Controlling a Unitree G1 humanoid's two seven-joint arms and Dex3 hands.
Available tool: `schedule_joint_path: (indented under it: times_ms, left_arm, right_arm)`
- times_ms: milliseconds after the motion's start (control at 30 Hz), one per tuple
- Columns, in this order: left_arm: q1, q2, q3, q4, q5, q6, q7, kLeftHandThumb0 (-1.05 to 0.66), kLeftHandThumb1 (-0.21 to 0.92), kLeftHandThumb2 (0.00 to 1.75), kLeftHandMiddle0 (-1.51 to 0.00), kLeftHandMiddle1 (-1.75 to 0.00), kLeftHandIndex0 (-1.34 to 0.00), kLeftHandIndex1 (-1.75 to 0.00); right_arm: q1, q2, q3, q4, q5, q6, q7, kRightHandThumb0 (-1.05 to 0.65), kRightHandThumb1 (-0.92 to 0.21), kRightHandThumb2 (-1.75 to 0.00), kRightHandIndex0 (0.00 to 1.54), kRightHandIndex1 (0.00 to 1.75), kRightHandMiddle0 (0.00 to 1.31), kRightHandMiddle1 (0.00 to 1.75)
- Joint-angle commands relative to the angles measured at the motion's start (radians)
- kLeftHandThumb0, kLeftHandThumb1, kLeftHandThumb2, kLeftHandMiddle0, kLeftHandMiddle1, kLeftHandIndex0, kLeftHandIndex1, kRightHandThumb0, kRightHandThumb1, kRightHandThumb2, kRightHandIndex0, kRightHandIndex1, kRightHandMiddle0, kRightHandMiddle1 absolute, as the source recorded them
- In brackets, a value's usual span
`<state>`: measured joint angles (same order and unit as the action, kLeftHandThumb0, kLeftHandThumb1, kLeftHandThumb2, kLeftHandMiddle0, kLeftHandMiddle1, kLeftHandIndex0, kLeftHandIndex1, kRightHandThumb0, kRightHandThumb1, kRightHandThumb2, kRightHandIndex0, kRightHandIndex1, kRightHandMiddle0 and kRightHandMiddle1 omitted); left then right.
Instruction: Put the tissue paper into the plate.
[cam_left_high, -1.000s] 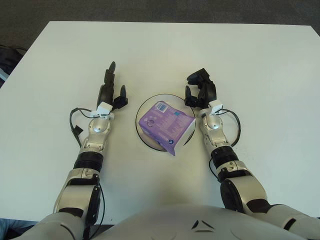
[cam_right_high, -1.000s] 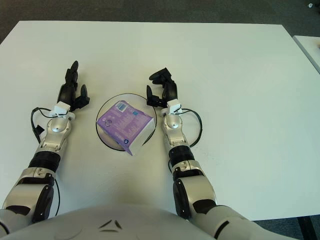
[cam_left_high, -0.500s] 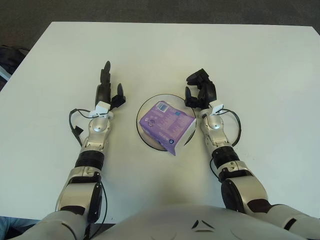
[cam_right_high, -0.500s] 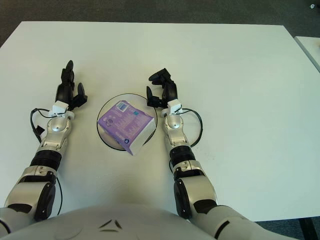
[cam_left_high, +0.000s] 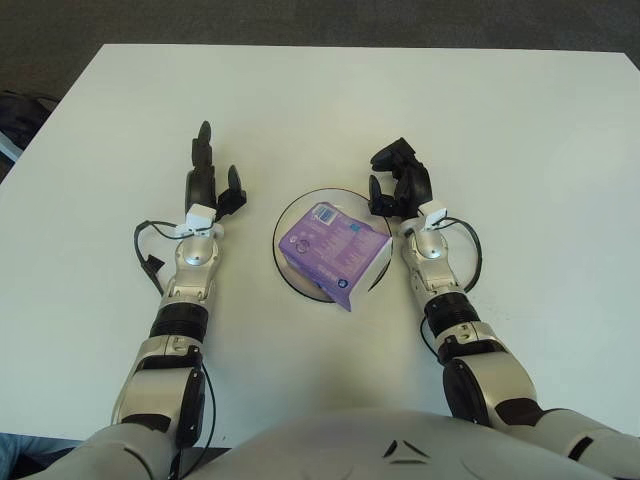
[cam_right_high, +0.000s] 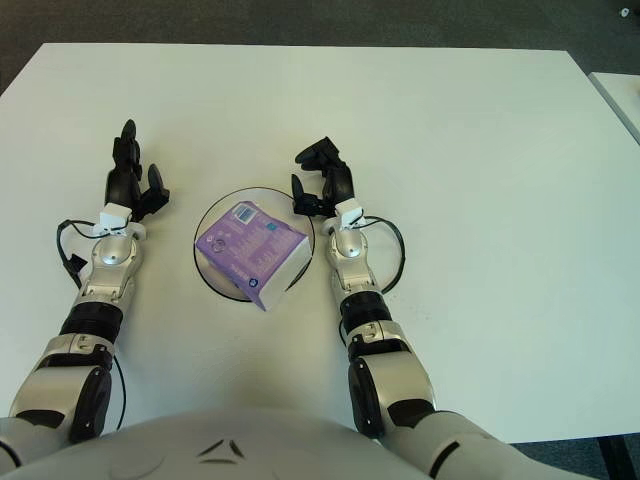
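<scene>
I am seeing the tissue paper lying in the plate, overhanging at 5 o'clock. Both robot hands, left robot hand and right robot hand, are hanging apart, empty; the right one could nudge the rim.

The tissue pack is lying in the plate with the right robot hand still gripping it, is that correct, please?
Not quite. The tissue pack does lie in the plate, but the left eye view shows the right robot hand open beside it, gripping nothing.
</scene>
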<state>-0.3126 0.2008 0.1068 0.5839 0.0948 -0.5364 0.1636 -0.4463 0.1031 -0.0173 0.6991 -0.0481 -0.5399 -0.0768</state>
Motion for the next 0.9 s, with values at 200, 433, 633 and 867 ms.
schedule_joint_path:
  times_ms: [200, 433, 633, 867]
  left_arm:
    - [0.137, -0.026, -0.024, 0.015, 0.003, 0.023, -0.034, -0.75, 0.92, 0.85, -0.17, -0.01, 0.00, -0.25]
    - [0.152, -0.015, -0.032, 0.017, 0.015, 0.023, -0.037, -0.76, 0.92, 0.82, -0.17, -0.01, 0.00, -0.26]
    - [0.155, -0.007, -0.039, 0.026, 0.018, 0.020, -0.038, -0.78, 0.92, 0.82, -0.17, -0.01, 0.00, -0.26]
    - [0.158, -0.002, -0.043, 0.030, 0.017, 0.015, -0.040, -0.78, 0.92, 0.82, -0.16, 0.00, 0.00, -0.26]
  right_arm:
    - [0.146, -0.018, -0.009, 0.051, -0.006, 0.088, -0.019, -0.01, -0.40, -1.15, 0.62, 1.66, 0.42, 1.57]
    - [0.154, -0.013, -0.003, 0.035, -0.014, 0.100, -0.034, -0.01, -0.39, -1.15, 0.63, 1.66, 0.42, 1.57]
    - [0.157, 0.007, -0.016, 0.041, -0.004, 0.074, -0.073, -0.01, -0.37, -1.19, 0.63, 1.69, 0.42, 1.58]
    - [0.160, 0.019, -0.019, 0.040, -0.003, 0.071, -0.105, -0.01, -0.37, -1.21, 0.63, 1.70, 0.41, 1.60]
